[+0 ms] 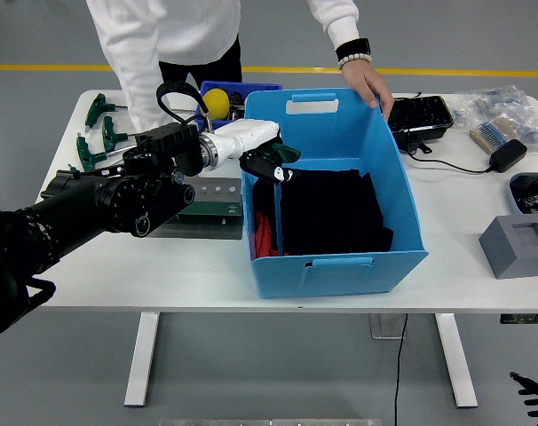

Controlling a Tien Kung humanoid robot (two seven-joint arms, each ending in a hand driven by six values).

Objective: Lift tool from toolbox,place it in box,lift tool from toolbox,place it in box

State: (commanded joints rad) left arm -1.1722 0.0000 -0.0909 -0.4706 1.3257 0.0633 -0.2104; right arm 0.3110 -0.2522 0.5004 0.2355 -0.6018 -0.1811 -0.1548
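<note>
My left hand [271, 161], white on a black arm, reaches in from the left and hangs over the left wall of the blue box [340, 264]. Its fingers are curled on a small green-handled tool [288, 153], held over the box's left side. The box holds black cloth and something red [264, 235] beside the tool's shaft. The dark green toolbox [211, 213] lies left of the box, partly under my forearm. A person's hand [371, 87] rests on the box's far right rim. A bit of my right hand [531, 390] shows at the bottom right corner.
Green T-handle tools [96, 142] lie at the table's far left. A small blue bin with a yellow ball [217, 102] stands behind my hand. At the right are a black tray [420, 114], a charger [507, 155], bagged parts [495, 115] and a grey block [516, 244].
</note>
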